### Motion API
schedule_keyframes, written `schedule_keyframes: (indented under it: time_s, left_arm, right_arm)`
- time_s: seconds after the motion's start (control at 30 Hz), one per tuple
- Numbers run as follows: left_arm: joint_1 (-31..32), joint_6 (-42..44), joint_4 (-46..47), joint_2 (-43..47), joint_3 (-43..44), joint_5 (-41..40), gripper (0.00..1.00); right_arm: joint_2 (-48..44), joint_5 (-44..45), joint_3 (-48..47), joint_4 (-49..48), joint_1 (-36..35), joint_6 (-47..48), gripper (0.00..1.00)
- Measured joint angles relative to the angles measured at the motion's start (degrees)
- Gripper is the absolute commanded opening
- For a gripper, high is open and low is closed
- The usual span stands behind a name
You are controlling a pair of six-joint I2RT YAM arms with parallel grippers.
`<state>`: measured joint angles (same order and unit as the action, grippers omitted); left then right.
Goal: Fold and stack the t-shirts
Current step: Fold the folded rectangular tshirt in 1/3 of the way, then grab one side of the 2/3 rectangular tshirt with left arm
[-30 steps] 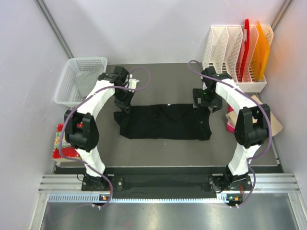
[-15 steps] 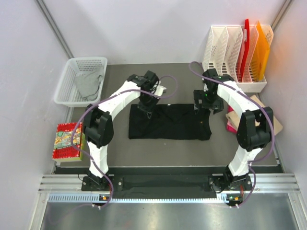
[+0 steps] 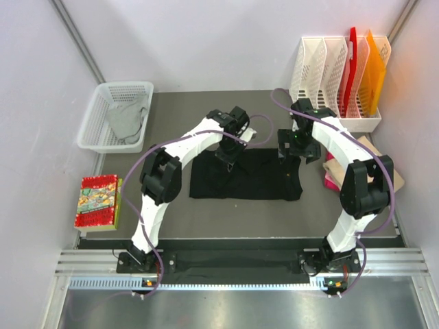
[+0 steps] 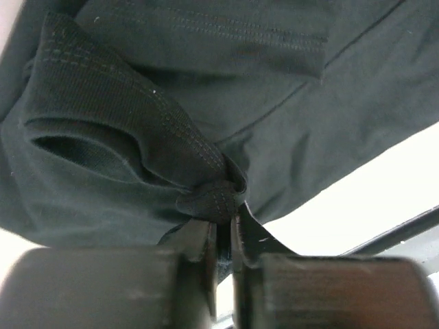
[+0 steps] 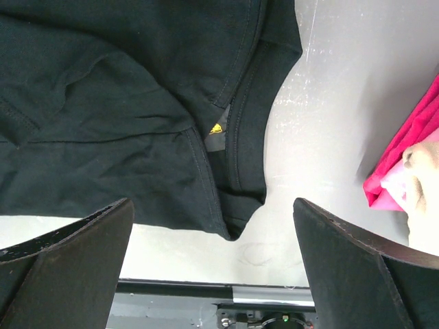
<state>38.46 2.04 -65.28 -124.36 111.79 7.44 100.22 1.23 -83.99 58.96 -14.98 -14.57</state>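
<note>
The black t-shirt (image 3: 257, 177) lies as a flat strip on the dark table. My left gripper (image 3: 230, 155) hangs over its back left part, shut on a bunched ribbed edge of the black cloth (image 4: 212, 200). That cloth is lifted and folded over toward the right. My right gripper (image 3: 296, 145) stands open above the shirt's right end. Between its fingers (image 5: 68, 253) lie the collar and a tiny gold mark (image 5: 217, 128). A grey t-shirt (image 3: 127, 118) lies in the basket. Pink (image 3: 330, 180) and tan (image 3: 374, 152) shirts are piled at the right.
A white mesh basket (image 3: 93, 130) stands at the back left. A red patterned packet (image 3: 97, 201) lies at the left edge. White file racks (image 3: 329, 68) with red and orange folders stand at the back right. The pink cloth (image 5: 405, 154) lies close to my right gripper.
My left gripper has carried the black shirt's left edge to the right, over the shirt, so the strip is now shorter. The right arm has stayed in place, open.
</note>
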Motion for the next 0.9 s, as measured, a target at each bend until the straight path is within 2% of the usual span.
schedule_keyframes:
  time_s: [0.03, 0.07, 0.13, 0.17, 0.2, 0.43, 0.53, 0.6, 0.77, 0.83, 0.9]
  left_arm:
    - [0.04, -0.15, -0.09, -0.90, 0.44, 0.02, 0.45]
    - [0.13, -0.17, -0.24, -1.68, 0.92, 0.02, 0.58]
    - [0.42, -0.46, -0.35, -3.28, 2.10, 0.17, 0.73]
    - [0.57, -0.57, -0.46, -3.87, 2.82, 0.24, 0.92]
    - [0.66, -0.55, -0.52, -4.24, 3.41, 0.35, 0.97]
    - [-0.48, -0.44, -0.87, -3.23, 7.56, 1.99, 0.99]
    - [-4.92, -0.39, -0.42, 0.28, 5.90, 4.24, 0.99]
    - [-10.29, -0.44, -0.15, 3.93, 3.08, 6.12, 0.99]
    - [-28.74, -0.35, 3.63, 15.45, -11.63, 9.62, 0.97]
    - [-31.08, -0.39, 4.46, 18.21, -17.44, 9.62, 0.96]
    - [-29.64, -0.37, 4.61, 18.84, -21.53, 10.58, 0.95]
  right_arm:
    - [-0.02, 0.00, 0.00, 0.00, 0.00, 0.00, 1.00]
    - [-0.02, 0.00, 0.00, 0.04, 0.00, 0.00, 1.00]
    - [-0.02, 0.00, -0.02, 0.11, 0.00, 0.00, 1.00]
    - [-0.02, 0.00, -0.02, 0.11, 0.00, 0.00, 1.00]
    - [-0.02, 0.00, -0.02, 0.17, 0.00, 0.00, 1.00]
    - [-0.02, 0.00, 0.00, 0.22, 0.00, 0.00, 1.00]
    - [0.00, 0.00, -0.02, 0.22, 0.00, 0.00, 1.00]
    - [0.00, 0.00, -0.02, 0.24, 0.00, 0.00, 1.00]
    - [0.13, -0.07, -0.74, 0.55, -0.83, -0.17, 1.00]
    - [0.76, -0.33, -2.49, 1.16, -2.36, -0.52, 1.00]
    - [1.86, -1.14, -5.18, 1.22, -4.83, -0.94, 1.00]
